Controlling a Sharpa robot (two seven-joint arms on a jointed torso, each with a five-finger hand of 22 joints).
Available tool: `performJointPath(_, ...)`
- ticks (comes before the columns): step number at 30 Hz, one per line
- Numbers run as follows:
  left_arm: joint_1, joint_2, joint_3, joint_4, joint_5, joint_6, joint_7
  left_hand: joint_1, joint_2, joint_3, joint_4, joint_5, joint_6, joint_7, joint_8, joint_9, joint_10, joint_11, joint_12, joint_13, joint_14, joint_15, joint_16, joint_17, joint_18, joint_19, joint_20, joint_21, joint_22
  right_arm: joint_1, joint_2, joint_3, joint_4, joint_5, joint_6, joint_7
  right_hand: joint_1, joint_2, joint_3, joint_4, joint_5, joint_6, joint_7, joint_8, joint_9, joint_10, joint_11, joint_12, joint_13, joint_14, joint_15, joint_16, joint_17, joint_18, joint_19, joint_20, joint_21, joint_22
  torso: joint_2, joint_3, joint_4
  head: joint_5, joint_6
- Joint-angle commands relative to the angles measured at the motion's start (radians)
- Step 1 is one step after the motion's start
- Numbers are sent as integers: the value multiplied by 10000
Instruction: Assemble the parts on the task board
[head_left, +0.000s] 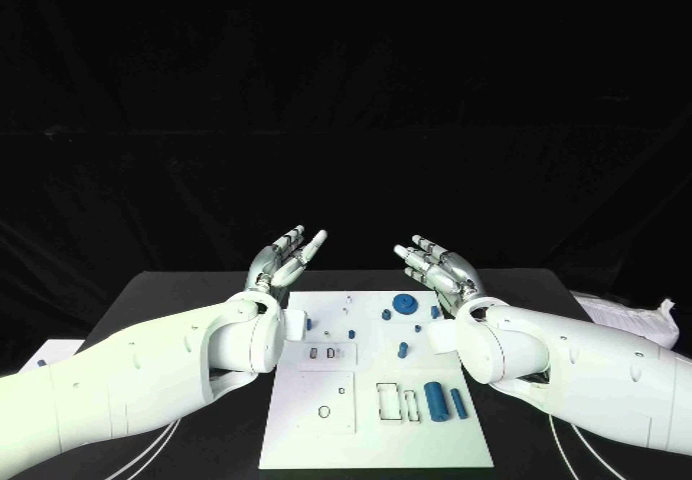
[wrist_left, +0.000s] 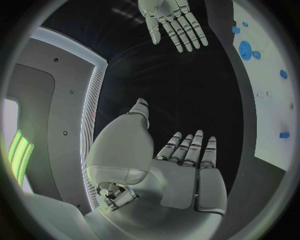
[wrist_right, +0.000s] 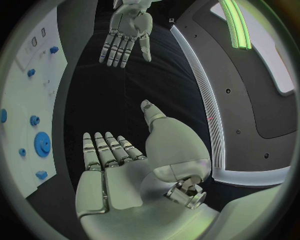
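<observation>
The white task board lies in the middle of the black table. Small blue parts sit on it: a round gear near the far edge, a thick cylinder and a slimmer peg at the right. My left hand is raised above the board's far left corner, fingers spread, holding nothing. My right hand is raised above the far right corner, likewise spread and empty. The left wrist view shows my left palm flat with the right hand opposite. The right wrist view shows the gear.
A sheet of white paper lies at the table's right edge, and another white sheet at the left edge. Bare black table surrounds the board.
</observation>
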Motion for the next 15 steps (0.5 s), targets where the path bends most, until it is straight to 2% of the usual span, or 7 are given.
performJointPath(1, 15, 19, 2, -8, -79, 641, 73, 570, 22, 2, 158, 76, 272, 821, 84, 36, 231, 95, 68, 32, 249, 54, 91, 38, 262, 10, 180, 61, 22, 19, 58, -14, -104, -961, 1909, -681, 883, 167, 24, -456, 118, 826, 1505, 134, 89, 1068, 181, 154, 91, 1018, 163, 171, 89, 77, 667, 144, 331, 157, 1, -1, -1, 1, 0)
performJointPath(4, 15, 19, 2, -8, -79, 641, 73, 1002, 248, 114, 57, 78, 1038, 1037, 238, 128, 1262, 354, 264, 144, 1187, 137, 297, 169, 425, 319, 210, 195, 100, 34, 104, -30, -196, -1167, 2379, -856, 1323, 231, 105, -809, 124, 2156, 1503, 381, 238, 2727, 237, 432, 230, 2696, 184, 438, 230, 63, 1526, 106, 724, 339, 1, -1, -1, 1, 0)
performJointPath(6, 15, 19, 2, -8, -79, 641, 73, 1280, 364, 113, -25, 76, 1815, 1132, 394, 208, 2323, 490, 460, 233, 2576, 232, 635, 350, 457, 1130, 211, 539, 286, 39, 118, -35, -224, -1229, 2520, -908, 1598, 252, 202, -1057, 148, 3253, 1386, 578, 338, 4234, 92, 674, 317, 4249, 21, 712, 324, 233, 2244, 105, 1048, 472, 1, -1, -1, 1, 0)
performJointPath(8, 15, 19, 2, -8, -79, 641, 73, 1473, 429, 90, -103, 80, 2551, 1040, 542, 278, 3204, 586, 607, 290, 3908, 269, 964, 509, 436, 2135, 222, 967, 504, 40, 123, -37, -234, -1250, 2569, -927, 1757, 249, 302, -1232, 146, 4279, 1267, 755, 418, 5663, -76, 911, 386, 5695, -174, 978, 403, 422, 2950, 111, 1354, 587, 1, -1, -1, 1, 0)
performJointPath(9, 13, -356, -1, -5, 204, 943, 617, 1582, 476, 74, -152, 80, 3079, 933, 653, 329, 4011, 638, 771, 356, 4555, 263, 1154, 582, 428, 3162, 182, 1403, 722, 89, 13, -15, -740, -3293, 1292, -447, 1790, 239, 342, -1290, 139, 4680, 1207, 808, 439, 5918, -140, 940, 376, 5944, -236, 1014, 396, 493, 3193, 97, 1453, 616, 113, -15, 0, -165, -23)
performJointPath(11, 13, -439, -2, 40, 219, 1046, 662, 1725, 563, -5, -217, 73, 3972, 963, 801, 387, 5511, 517, 1007, 429, 5267, 95, 1324, 615, 577, 4971, 177, 2185, 1070, 109, -27, 0, -765, -3698, 1117, -399, 1817, 239, 471, -1396, 141, 5437, 1127, 850, 439, 6360, -261, 913, 328, 6413, -366, 1028, 364, 639, 3834, 102, 1694, 678, 170, -17, -15, -156, 2)
performJointPath(15, 14, -587, -3, 156, 232, 1208, 667, 1924, 673, -133, -330, 74, 5386, 989, 1026, 468, 6817, 214, 1143, 428, 6446, -266, 1618, 681, 846, 6212, 65, 2743, 1228, 166, -115, 36, -749, -4411, 885, -368, 1792, 180, 717, -1544, 137, 6322, 1038, 809, 405, 6858, -375, 783, 304, 7028, -519, 1000, 347, 743, 4910, 80, 2079, 765, 282, -16, -19, -182, 35)
